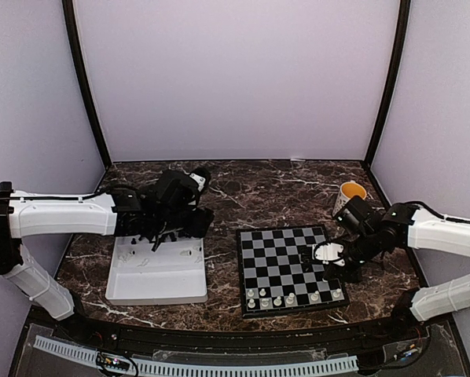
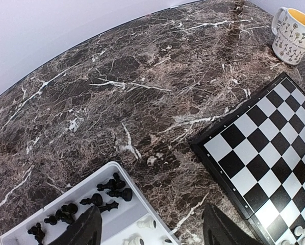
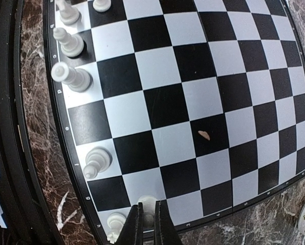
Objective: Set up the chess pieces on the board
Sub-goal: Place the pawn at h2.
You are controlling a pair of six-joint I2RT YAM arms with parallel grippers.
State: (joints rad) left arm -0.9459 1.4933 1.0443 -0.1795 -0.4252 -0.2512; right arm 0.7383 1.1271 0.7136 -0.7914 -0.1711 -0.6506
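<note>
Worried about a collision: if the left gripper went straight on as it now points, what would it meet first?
Most likely the bare table top beyond the white tray, ahead of the open jaws of the left gripper. Depth is unclear.

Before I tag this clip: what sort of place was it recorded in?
Probably a lab robot-test booth, not a home: plain lilac walls close in a marble-patterned table, two robot arms reach in from its near edge, and the board, a white tray and a mug look staged.

Black-and-white checkered board [image 1: 278, 255], brown white-veined table [image 1: 251, 192], white tray [image 1: 156, 294].
</note>
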